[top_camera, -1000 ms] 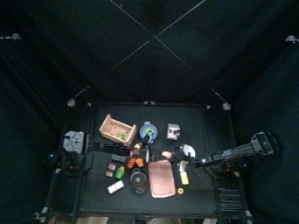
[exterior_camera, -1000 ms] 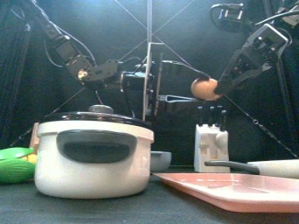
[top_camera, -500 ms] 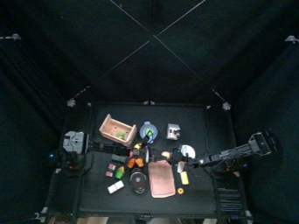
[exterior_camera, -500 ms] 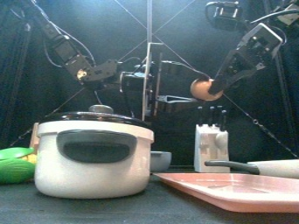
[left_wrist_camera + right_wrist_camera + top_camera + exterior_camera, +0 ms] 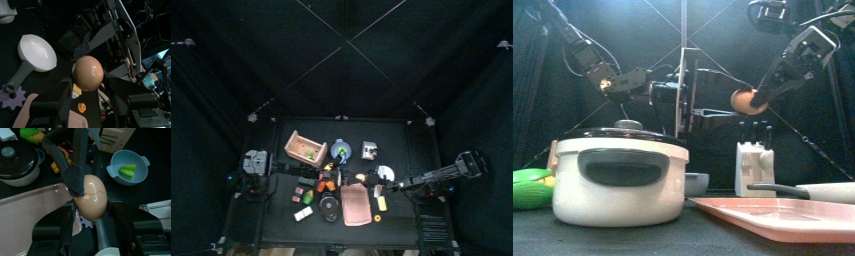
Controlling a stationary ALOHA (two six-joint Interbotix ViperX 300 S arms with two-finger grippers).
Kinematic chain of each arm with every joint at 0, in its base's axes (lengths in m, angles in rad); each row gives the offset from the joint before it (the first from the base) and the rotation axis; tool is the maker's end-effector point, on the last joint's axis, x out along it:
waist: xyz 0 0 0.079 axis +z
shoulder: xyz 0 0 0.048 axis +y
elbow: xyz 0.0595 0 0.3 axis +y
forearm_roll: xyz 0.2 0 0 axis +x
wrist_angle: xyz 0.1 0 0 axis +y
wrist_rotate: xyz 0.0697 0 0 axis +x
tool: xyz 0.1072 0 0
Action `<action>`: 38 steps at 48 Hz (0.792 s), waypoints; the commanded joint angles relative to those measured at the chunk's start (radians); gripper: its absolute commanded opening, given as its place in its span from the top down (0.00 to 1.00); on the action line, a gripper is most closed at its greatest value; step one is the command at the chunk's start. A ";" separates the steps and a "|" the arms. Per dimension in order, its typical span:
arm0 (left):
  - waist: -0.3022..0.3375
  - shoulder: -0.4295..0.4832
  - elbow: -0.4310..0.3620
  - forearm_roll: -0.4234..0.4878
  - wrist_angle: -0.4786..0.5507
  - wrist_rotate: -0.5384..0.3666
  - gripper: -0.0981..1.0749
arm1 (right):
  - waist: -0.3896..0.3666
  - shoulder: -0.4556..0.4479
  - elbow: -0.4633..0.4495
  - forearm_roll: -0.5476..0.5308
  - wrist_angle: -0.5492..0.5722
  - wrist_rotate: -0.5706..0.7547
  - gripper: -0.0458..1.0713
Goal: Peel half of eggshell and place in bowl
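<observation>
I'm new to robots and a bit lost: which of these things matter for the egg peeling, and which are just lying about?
In use: tan cracked egg, small round blue bowl.
Lying about: white pot with dark lid, flat pink board, white knife block, tan wooden tray.

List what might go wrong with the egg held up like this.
1. The egg already shows a crack. A tighter squeeze from the right gripper might crush it rather than peel it.
2. It hangs in the air away from the bowl, nearer the pink board, so shell coming off now would probably miss the bowl.
</observation>
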 commanded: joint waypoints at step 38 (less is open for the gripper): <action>0.002 -0.052 0.043 -0.028 -0.008 0.005 0.41 | 0.015 -0.009 0.009 0.052 -0.003 0.000 0.39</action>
